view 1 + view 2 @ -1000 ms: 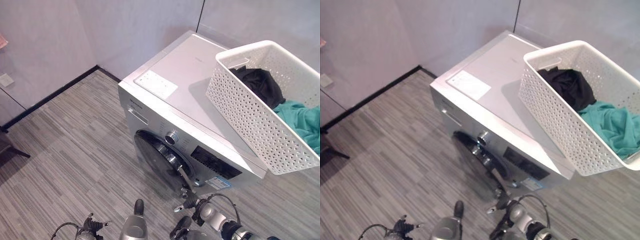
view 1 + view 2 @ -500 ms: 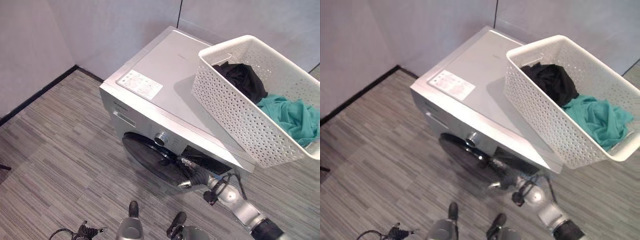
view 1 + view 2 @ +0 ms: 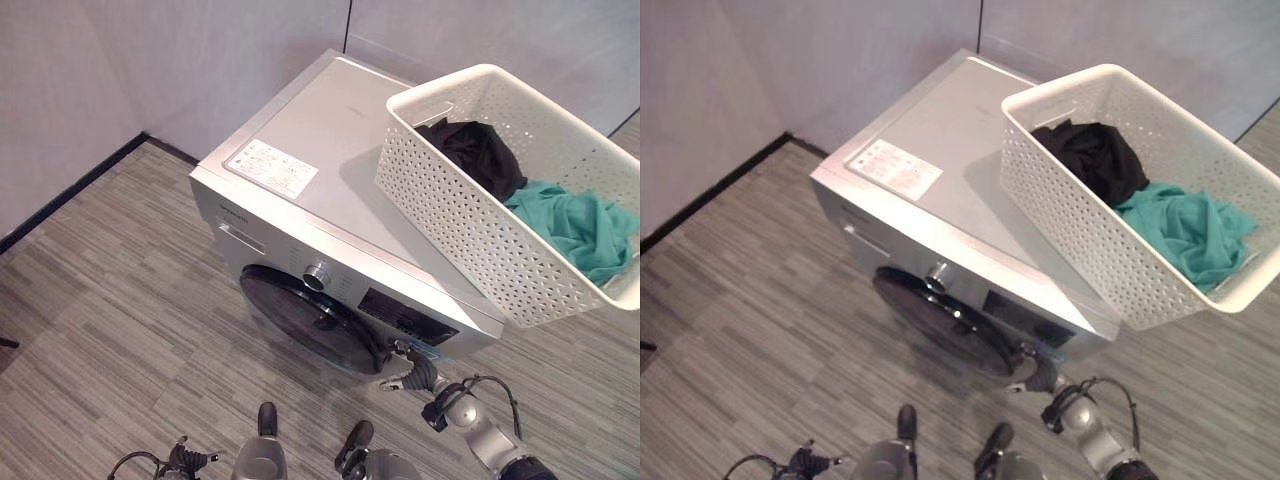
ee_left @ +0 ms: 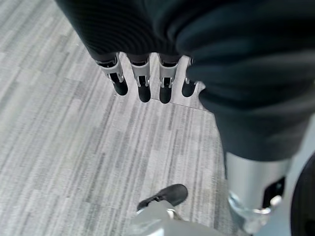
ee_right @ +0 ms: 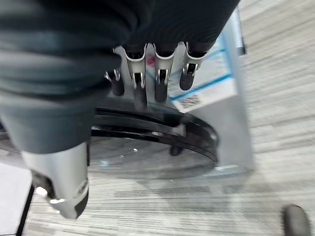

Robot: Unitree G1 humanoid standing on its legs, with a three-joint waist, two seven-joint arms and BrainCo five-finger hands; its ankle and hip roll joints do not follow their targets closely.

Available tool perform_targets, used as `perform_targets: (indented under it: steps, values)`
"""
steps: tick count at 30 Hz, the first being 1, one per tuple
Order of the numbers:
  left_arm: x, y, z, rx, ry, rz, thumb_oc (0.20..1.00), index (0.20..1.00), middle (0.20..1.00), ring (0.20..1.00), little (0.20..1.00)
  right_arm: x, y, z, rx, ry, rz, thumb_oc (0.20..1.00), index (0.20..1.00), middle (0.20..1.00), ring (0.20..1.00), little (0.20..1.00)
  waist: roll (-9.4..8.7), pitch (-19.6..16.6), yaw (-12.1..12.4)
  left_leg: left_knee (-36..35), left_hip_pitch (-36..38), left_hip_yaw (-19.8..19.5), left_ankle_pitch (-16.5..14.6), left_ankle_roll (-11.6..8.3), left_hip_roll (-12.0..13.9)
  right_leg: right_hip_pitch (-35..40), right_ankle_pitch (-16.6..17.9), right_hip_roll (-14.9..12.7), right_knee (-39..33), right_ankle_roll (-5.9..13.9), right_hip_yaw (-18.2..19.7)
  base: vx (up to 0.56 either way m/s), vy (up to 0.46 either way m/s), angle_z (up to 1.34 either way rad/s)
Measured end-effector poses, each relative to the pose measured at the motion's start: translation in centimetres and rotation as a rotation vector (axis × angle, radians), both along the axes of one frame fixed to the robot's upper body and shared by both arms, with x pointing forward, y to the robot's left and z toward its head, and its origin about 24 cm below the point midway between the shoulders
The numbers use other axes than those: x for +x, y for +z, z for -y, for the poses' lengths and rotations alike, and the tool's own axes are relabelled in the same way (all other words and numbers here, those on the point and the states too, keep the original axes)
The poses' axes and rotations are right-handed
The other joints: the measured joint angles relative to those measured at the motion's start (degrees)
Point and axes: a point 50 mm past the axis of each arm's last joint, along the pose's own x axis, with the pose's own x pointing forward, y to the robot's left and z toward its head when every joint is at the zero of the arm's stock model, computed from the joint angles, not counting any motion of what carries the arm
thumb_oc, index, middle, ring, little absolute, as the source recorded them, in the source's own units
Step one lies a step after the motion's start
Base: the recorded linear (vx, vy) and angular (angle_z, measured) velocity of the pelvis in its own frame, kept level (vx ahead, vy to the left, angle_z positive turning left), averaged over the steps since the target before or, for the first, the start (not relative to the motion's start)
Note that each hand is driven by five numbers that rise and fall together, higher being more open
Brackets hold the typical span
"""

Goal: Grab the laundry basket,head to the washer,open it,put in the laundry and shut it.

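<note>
A silver front-loading washer (image 3: 300, 130) stands against the wall. Its round dark door (image 3: 310, 322) stands slightly ajar. The white perforated laundry basket (image 3: 470, 225) rests on the washer's top at the right and juts past its front edge. Inside lie a black garment (image 3: 472, 152) and a teal one (image 3: 575, 222). My right hand (image 3: 414, 376) hovers low by the door's right edge with straight fingers (image 5: 162, 81) pointing at the door rim (image 5: 162, 132) and a label, holding nothing. My left hand (image 3: 188, 460) hangs over the floor, fingers (image 4: 142, 86) straight.
Grey striped flooring (image 3: 110, 300) spreads to the left and in front of the washer. Grey walls close in behind it, with a dark skirting board (image 3: 70, 195) along the left wall. The basket overhangs the space above my right arm.
The camera has swung, so the whole scene has shifted left. My right hand has come off the door's right edge and sits slightly higher and further right.
</note>
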Motion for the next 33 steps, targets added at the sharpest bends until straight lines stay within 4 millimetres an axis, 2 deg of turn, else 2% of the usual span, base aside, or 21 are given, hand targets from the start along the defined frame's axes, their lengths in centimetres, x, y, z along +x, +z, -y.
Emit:
perform_targets:
  steps: [2, 3, 5, 8, 9, 12, 18, 22, 26, 27, 28, 29, 30, 31, 32, 33]
  values:
    - [0.8, 0.0, 0.8, 0.002, -0.041, 0.009, 1.0, 1.0, 1.0, 1.0, 1.0, 0.8, 0.1, -0.8, -0.025, 0.025, 0.025, 1.0, 1.0, 1.0, 1.0, 1.0, 0.47, 0.0, 0.2, 0.1, -1.7, -1.1, -0.1, -0.28, 0.0, -1.1, 0.0, 0.0, -0.2, 0.14, -0.7, -0.04, 0.044, 0.18]
    - [1.2, -0.1, 1.3, -0.002, -0.056, 0.024, 1.0, 1.0, 1.0, 1.0, 1.0, 1.2, -0.1, -1.3, -0.028, 0.02, 0.03, 1.0, 1.0, 1.0, 1.0, 1.0, 0.9, 0.2, 0.4, 0.1, -2.3, -1.6, 0.9, 0.42, -0.2, -1.7, 0.2, -0.1, -0.1, -0.18, -1.2, -0.04, 0.068, 0.2]
    - [1.7, -0.2, 2.6, -0.023, -0.086, 0.04, 1.0, 1.0, 1.0, 1.0, 1.0, 2.3, -0.6, -1.8, -0.059, -0.003, 0.042, 1.0, 1.0, 1.0, 1.0, 1.0, 1.51, 0.5, 0.5, 0.1, -3.5, -1.5, 1.0, 0.32, -0.3, -3.0, 0.4, -0.2, -0.1, -0.05, -1.2, -0.02, 0.048, 0.05]
    - [3.0, 0.0, 3.5, -0.04, -0.107, 0.078, 1.0, 1.0, 1.0, 1.0, 1.0, 3.4, -0.5, -1.7, -0.109, -0.004, 0.054, 1.0, 1.0, 1.0, 1.0, 1.0, 3.0, 1.4, 1.3, -0.1, -4.8, -1.6, 1.1, 0.12, -0.5, -4.0, 1.2, -0.2, -0.9, 0.01, -1.3, -0.02, 0.067, 0.01]
    - [3.2, 0.1, 3.5, -0.03, -0.108, 0.092, 1.0, 1.0, 1.0, 1.0, 1.0, 3.2, -0.9, -2.7, -0.109, 0.036, 0.049, 1.0, 1.0, 1.0, 1.0, 1.0, 3.38, 1.7, 2.0, 0.0, -4.9, -1.6, 1.3, 0.29, -0.6, -4.1, 1.3, -0.2, -0.9, -0.12, -1.2, -0.03, 0.079, -0.01]
    - [4.0, 0.4, 3.8, -0.017, -0.123, 0.132, 1.0, 1.0, 1.0, 1.0, 1.0, 2.6, -2.5, -2.8, -0.13, 0.05, -0.015, 1.0, 1.0, 1.0, 1.0, 1.0, 3.53, 2.0, 1.9, 0.0, -6.4, -1.7, 1.3, -0.13, -0.5, -5.7, 1.4, -0.1, -0.9, -0.16, -1.1, 0.0, 0.056, -0.03]
    - [4.8, 0.7, 3.8, -0.023, -0.113, 0.158, 1.0, 1.0, 1.0, 1.0, 1.0, 2.4, -3.1, -3.8, -0.13, 0.105, -0.068, 1.0, 1.0, 1.0, 1.0, 1.0, 3.75, 2.2, 2.9, -0.1, -6.5, -2.9, 1.2, -0.13, 0.0, -5.7, 1.3, 0.5, -0.9, -0.38, -1.2, 0.02, -0.026, -0.02]
    - [3.8, 0.3, 3.9, -0.03, -0.106, 0.142, 1.0, 1.0, 1.0, 1.0, 1.0, 1.8, -4.1, -5.0, -0.16, 0.168, -0.145, 1.0, 1.0, 1.0, 1.0, 1.0, 3.99, 2.2, 5.5, -0.1, -6.4, -4.0, 1.4, -0.36, 0.5, -5.0, 1.1, 1.3, -1.1, -0.72, -1.6, -0.01, -0.05, 0.05]
    - [2.4, -0.2, 4.4, -0.062, -0.072, 0.131, 1.0, 1.0, 1.0, 1.0, 1.0, 0.7, -5.9, -4.5, -0.231, 0.136, -0.264, 1.0, 1.0, 1.0, 1.0, 1.0, 6.23, 2.6, 8.9, 0.0, -6.6, -7.5, 1.5, -0.57, 0.4, -3.7, 0.1, 1.2, -0.4, -1.12, -4.4, -0.03, -0.074, 0.34]
    - [1.0, -0.5, 4.3, -0.067, -0.058, 0.108, 1.0, 1.0, 1.0, 1.0, 1.0, 1.2, -5.6, -4.8, -0.245, 0.146, -0.256, 1.0, 1.0, 1.0, 1.0, 1.0, 7.46, 3.2, 10.8, 0.2, -7.4, -9.3, 1.8, -0.96, 0.4, -4.0, -0.7, 1.1, 0.9, -1.08, -5.3, -0.07, -0.115, 0.45]
    - [0.3, -0.6, 4.2, -0.067, -0.053, 0.091, 1.0, 1.0, 1.0, 1.0, 1.0, 1.9, -5.2, -5.0, -0.25, 0.144, -0.241, 1.0, 1.0, 1.0, 1.0, 1.0, 8.06, 3.5, 11.6, 0.2, -7.4, -10.3, 2.0, -1.27, 0.4, -3.9, -1.3, 1.0, 2.0, -1.47, -6.1, -0.11, -0.227, 0.74]
    - [-1.0, -0.9, 4.1, -0.065, -0.042, 0.053, 1.0, 1.0, 1.0, 1.0, 1.0, 3.5, -4.1, -5.6, -0.247, 0.152, -0.195, 1.0, 1.0, 1.0, 1.0, 1.0, 8.86, 3.6, 12.2, 0.1, -7.5, -12.7, 2.5, -1.81, 0.3, -3.6, -3.2, 0.5, 4.3, -1.8, -7.9, -0.08, -0.201, 0.66]
    - [-1.5, -1.0, 4.0, -0.067, -0.041, 0.038, 1.0, 1.0, 1.0, 1.0, 1.0, 4.2, -3.6, -5.9, -0.249, 0.152, -0.175, 1.0, 1.0, 1.0, 1.0, 1.0, 9.59, 3.8, 13.3, 0.3, -7.9, -14.1, 3.2, -2.13, 0.3, -3.5, -4.1, 0.8, 5.9, -1.4, -8.3, -0.13, -0.257, 0.94]
    - [-1.9, -1.1, 3.9, -0.066, -0.036, 0.021, 1.0, 1.0, 1.0, 1.0, 1.0, 4.8, -3.1, -6.2, -0.248, 0.156, -0.154, 1.0, 1.0, 1.0, 1.0, 1.0, 10.24, 3.4, 13.6, 0.7, -8.3, -16.1, 3.5, -2.74, 0.3, -2.6, -5.1, 0.9, 6.3, -1.89, -10.2, -0.12, -0.166, 0.9]
    - [-2.3, -1.2, 3.7, -0.065, -0.035, 0.003, 1.0, 1.0, 1.0, 1.0, 1.0, 5.3, -2.8, -5.9, -0.262, 0.13, -0.153, 1.0, 1.0, 1.0, 1.0, 1.0, 10.85, 3.3, 14.3, 0.7, -8.5, -18.6, 4.0, -3.39, 0.3, -1.5, -6.2, 1.2, 6.8, -1.87, -12.0, -0.1, -0.117, 1.17]
    - [-3.0, -1.3, 3.3, -0.057, -0.032, -0.025, 1.0, 1.0, 1.0, 1.0, 1.0, 5.6, -2.8, -4.7, -0.29, 0.086, -0.161, 1.0, 1.0, 1.0, 1.0, 1.0, 10.96, 3.4, 15.3, 1.0, -9.0, -20.7, 4.7, -4.34, 0.3, -0.7, -7.8, 1.5, 7.7, -1.96, -13.8, -0.08, -0.094, 1.15]
